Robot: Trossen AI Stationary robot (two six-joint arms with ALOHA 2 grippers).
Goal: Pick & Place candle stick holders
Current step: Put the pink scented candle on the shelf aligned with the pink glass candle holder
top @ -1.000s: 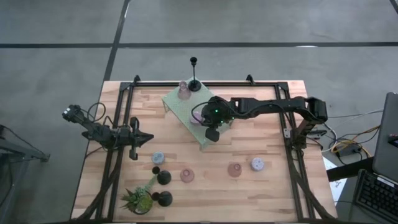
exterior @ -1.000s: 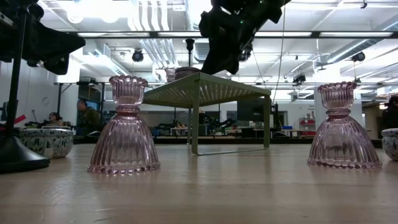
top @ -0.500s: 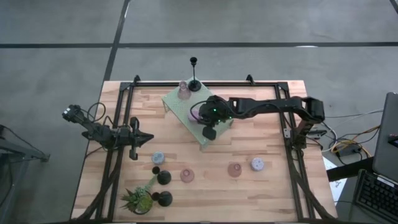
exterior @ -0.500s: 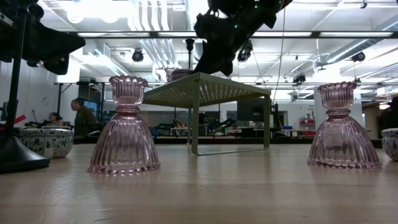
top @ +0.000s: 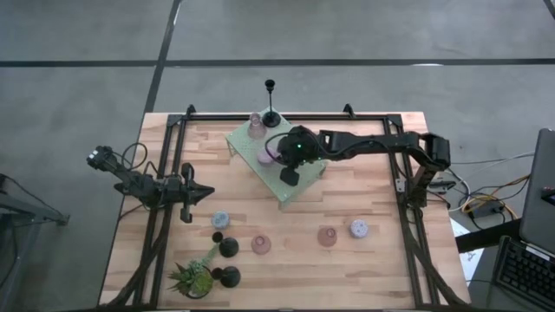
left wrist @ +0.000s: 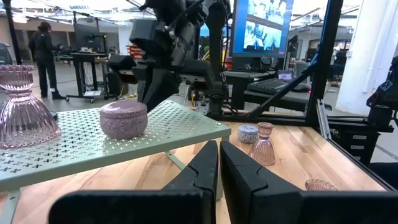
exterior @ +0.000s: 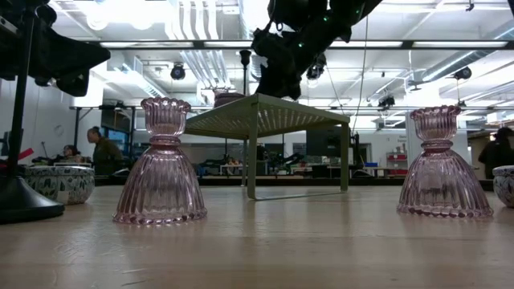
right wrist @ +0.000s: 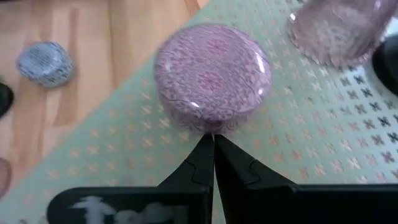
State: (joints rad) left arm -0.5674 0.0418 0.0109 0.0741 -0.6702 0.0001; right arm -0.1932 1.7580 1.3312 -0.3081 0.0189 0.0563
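Looking down from above, the right pincer is seen hovering over the green perforated stand, clenched tight with nothing held between its fingers. In its wrist view the closed tips point right at a round pink cup, which sits on the stand's top, and the arm is nudging it along.

Further back on the same stand, a ribbed pink glass holder and a black holder with a thin stem are lined up near the far edge, presumably as the collection spot.

The rest of the candle stick holders are left on the table, well apart from the stand: two pink glass ones and, a pale blue-grey cup at the right, another at the left, and two black bases by the spiky potted plant.

The left pincer is kept at the left side, clenched and empty too, likely just waiting out of the way.

Quite a few pieces look yet to be moved.
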